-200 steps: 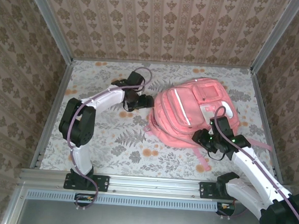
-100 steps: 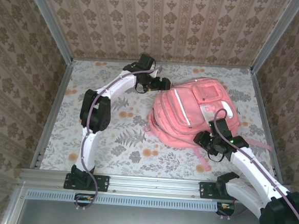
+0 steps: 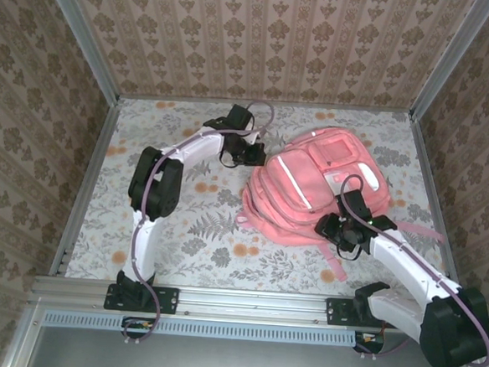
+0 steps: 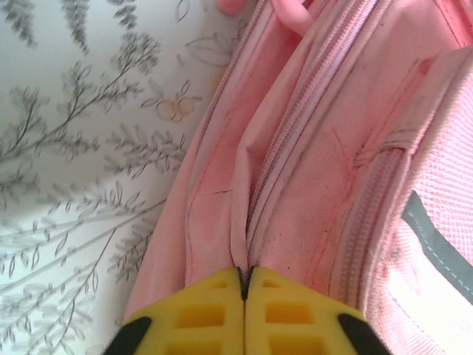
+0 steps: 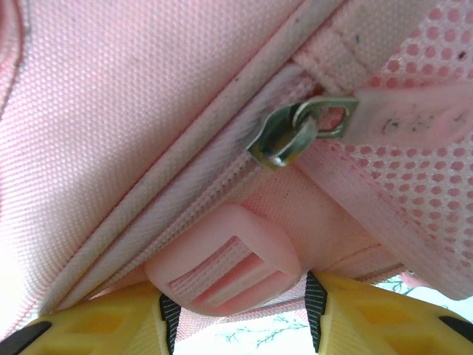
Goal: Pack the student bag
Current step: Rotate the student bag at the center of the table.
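Observation:
The student bag (image 3: 311,186), a large pink backpack with a pale stripe, lies flat on the floral table at centre right. My left gripper (image 3: 253,153) is at its far left edge. In the left wrist view that gripper (image 4: 244,275) has its yellow fingers pressed together on a fold of the bag (image 4: 295,185) beside a zipper seam. My right gripper (image 3: 343,229) is at the near right corner. In the right wrist view it (image 5: 240,296) has the pink plastic strap buckle (image 5: 225,259) between its pads. A metal zipper pull (image 5: 292,133) hangs just above.
A loose pink strap (image 3: 416,231) trails from the bag toward the right wall. Metal frame rails (image 3: 219,301) and patterned walls enclose the table (image 3: 166,228). Open floral surface lies left and in front of the bag.
My left gripper moved to the bag's far left edge. The right gripper came down slightly at the bag's near corner.

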`<state>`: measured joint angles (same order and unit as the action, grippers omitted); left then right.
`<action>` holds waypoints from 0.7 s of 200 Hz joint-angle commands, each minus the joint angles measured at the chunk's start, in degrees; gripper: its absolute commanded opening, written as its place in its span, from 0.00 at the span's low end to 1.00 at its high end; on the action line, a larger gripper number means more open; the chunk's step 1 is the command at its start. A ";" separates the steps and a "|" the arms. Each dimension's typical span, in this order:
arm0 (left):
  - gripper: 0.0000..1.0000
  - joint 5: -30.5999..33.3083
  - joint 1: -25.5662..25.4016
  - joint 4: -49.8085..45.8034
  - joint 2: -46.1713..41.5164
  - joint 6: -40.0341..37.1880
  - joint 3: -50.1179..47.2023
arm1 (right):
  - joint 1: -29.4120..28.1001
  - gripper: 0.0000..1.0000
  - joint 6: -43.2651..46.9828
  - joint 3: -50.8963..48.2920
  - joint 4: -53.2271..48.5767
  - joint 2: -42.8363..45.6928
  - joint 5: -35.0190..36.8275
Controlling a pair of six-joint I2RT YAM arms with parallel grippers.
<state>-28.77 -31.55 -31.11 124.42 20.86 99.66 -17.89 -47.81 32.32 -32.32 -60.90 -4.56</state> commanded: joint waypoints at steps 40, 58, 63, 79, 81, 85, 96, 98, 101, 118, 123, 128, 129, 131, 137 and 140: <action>0.00 1.57 1.60 3.01 -11.23 2.13 -14.74 | 1.04 0.51 7.04 9.58 4.54 -10.05 -0.07; 0.00 2.32 2.60 5.63 -16.72 4.13 -22.12 | 1.51 0.51 8.13 12.31 4.95 -12.71 0.29; 0.00 2.40 2.86 6.37 -18.51 4.67 -24.25 | 1.62 0.51 8.47 13.15 5.19 -13.69 0.32; 0.00 3.38 2.99 7.21 -23.74 5.32 -30.05 | 1.96 0.51 9.88 16.61 5.71 -17.56 0.26; 0.00 3.51 2.99 7.12 -24.35 5.37 -30.77 | 2.00 0.51 10.12 17.09 5.71 -18.11 0.21; 0.00 3.75 2.99 7.03 -25.60 5.52 -32.09 | 2.01 0.51 10.50 18.27 5.76 -19.81 0.17; 0.00 3.87 2.69 7.69 -28.78 6.59 -36.10 | 2.12 0.51 11.63 21.90 5.66 -24.28 -0.23; 0.00 3.83 2.65 7.90 -29.45 6.83 -36.81 | 2.09 0.51 11.71 22.30 5.67 -24.58 -0.30; 0.00 3.90 2.52 8.11 -30.26 7.27 -37.88 | 2.13 0.51 12.08 23.17 5.68 -25.73 -0.55; 0.00 5.00 0.76 8.91 -35.54 9.73 -43.29 | 2.13 0.50 13.34 28.88 5.53 -31.86 -1.91; 0.00 5.29 -0.04 9.11 -37.13 10.41 -44.57 | 2.14 0.50 13.75 30.66 5.58 -33.56 -2.23; 0.00 5.91 -1.16 9.30 -38.54 11.39 -45.73 | 2.13 0.50 14.15 32.32 5.45 -35.20 -2.53; 0.00 6.00 -1.37 9.31 -38.81 11.48 -45.93 | 2.14 0.50 14.19 32.61 5.43 -35.49 -2.59; 0.00 6.14 -1.84 9.38 -39.36 11.94 -46.26 | 2.09 0.50 14.36 33.40 5.42 -36.23 -2.74; 0.00 6.87 -3.54 9.60 -40.65 13.02 -47.08 | 2.09 0.50 14.83 35.49 5.13 -38.13 -3.11; 0.00 7.14 -4.41 9.66 -41.24 13.54 -47.50 | 2.11 0.50 14.99 36.70 4.92 -39.27 -3.27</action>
<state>-18.87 -29.50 -20.97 88.68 29.76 55.64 -15.25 -35.42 60.88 -32.77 -94.35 -4.25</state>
